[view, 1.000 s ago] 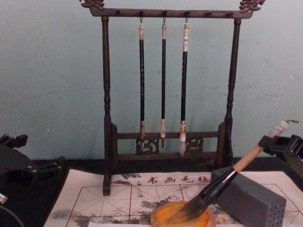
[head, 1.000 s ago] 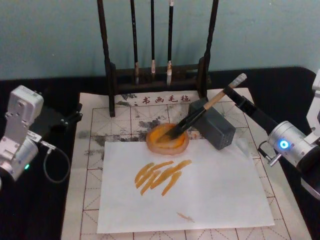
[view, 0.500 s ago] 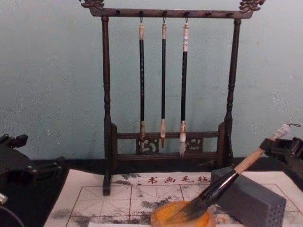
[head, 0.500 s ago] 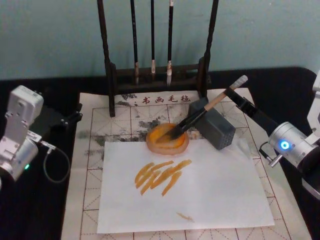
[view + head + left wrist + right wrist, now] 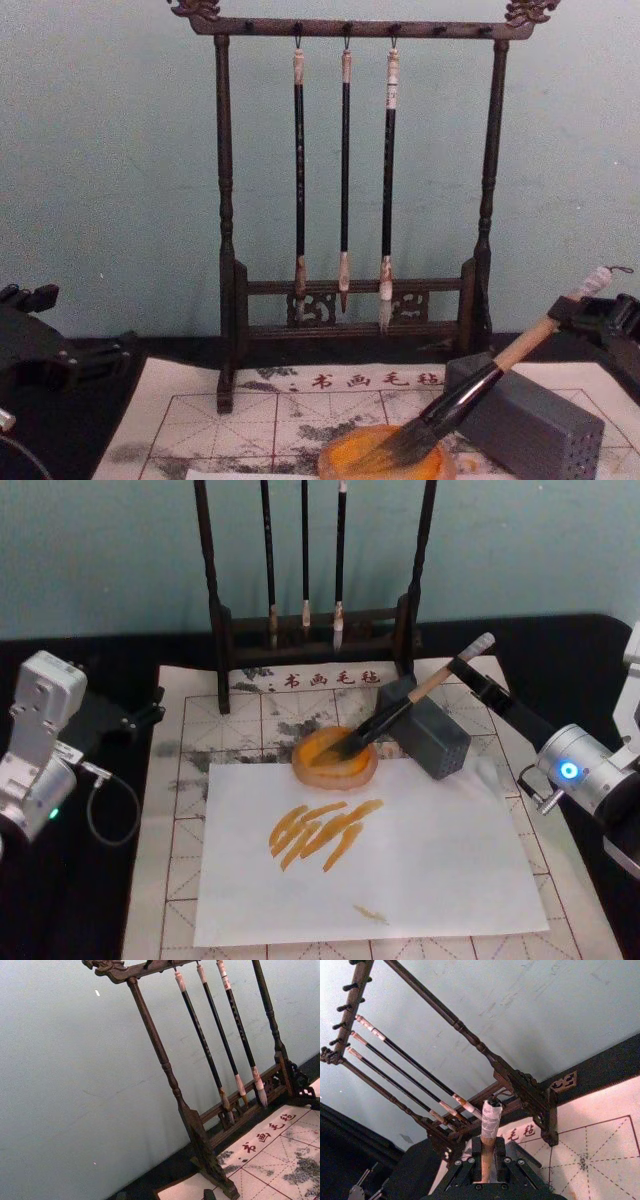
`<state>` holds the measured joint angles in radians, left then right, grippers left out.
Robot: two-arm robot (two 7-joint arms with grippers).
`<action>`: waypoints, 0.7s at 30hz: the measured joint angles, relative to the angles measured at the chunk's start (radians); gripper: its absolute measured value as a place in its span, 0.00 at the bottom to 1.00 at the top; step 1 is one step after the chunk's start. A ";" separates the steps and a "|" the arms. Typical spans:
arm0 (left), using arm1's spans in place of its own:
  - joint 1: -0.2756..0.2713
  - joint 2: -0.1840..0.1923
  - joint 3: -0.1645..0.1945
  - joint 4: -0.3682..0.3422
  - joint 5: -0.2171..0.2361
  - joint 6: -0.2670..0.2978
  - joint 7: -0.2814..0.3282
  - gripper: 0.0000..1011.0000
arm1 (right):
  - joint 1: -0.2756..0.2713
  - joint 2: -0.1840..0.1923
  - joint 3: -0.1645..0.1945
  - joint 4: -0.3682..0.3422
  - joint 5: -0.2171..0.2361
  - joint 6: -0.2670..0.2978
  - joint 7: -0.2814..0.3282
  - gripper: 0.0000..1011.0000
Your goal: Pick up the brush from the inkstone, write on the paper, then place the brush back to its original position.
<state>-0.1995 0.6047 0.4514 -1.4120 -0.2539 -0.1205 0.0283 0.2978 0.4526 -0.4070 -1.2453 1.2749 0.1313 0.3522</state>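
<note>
The brush (image 5: 400,708) lies slanted, its dark bristles in the orange inkstone (image 5: 318,768) and its black shaft leaning on a grey block (image 5: 440,742). My right gripper (image 5: 462,670) is shut on the pale handle just below the white end cap, at the block's far right. In the right wrist view the handle (image 5: 488,1130) stands between the two fingers. The chest view shows the brush (image 5: 470,395) rising to the right gripper (image 5: 575,312). The paper (image 5: 190,780), cream with a red grid, lies under a white sheet (image 5: 430,850) bearing orange strokes. My left gripper (image 5: 140,715) is parked off the paper's left edge.
A dark wooden rack (image 5: 315,630) with three thin hanging brushes (image 5: 345,170) stands at the paper's far edge. A cable loop (image 5: 110,810) lies on the black cloth beside the left arm. The white sheet's near half is bare apart from one small orange mark (image 5: 370,914).
The brush's upper end and my right gripper have sunk slightly, so the shaft lies lower against the grey block. The bristles stay in the inkstone. The left arm has not moved.
</note>
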 joint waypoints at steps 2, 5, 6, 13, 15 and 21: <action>0.000 0.000 0.000 0.000 0.000 0.000 0.000 0.99 | 0.000 0.000 0.000 0.000 0.000 0.001 -0.002 0.17; 0.000 0.000 0.000 0.000 0.000 0.000 0.000 0.99 | 0.001 0.001 -0.001 0.000 0.001 0.003 -0.003 0.17; 0.000 0.000 0.000 0.000 0.000 0.000 0.000 0.99 | 0.001 0.001 -0.002 0.000 0.001 0.004 -0.004 0.17; 0.000 0.000 0.000 0.000 0.000 0.000 0.000 0.99 | 0.004 0.001 -0.003 0.004 0.004 0.007 -0.006 0.17; 0.000 0.000 0.000 0.000 0.000 0.000 0.000 0.99 | 0.004 0.001 -0.003 0.004 0.004 0.007 -0.007 0.17; 0.000 0.000 0.000 0.000 0.000 0.000 0.000 0.99 | 0.004 0.001 -0.003 0.004 0.004 0.007 -0.007 0.17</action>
<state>-0.1995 0.6047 0.4514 -1.4120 -0.2539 -0.1205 0.0283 0.3017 0.4535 -0.4102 -1.2418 1.2787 0.1379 0.3455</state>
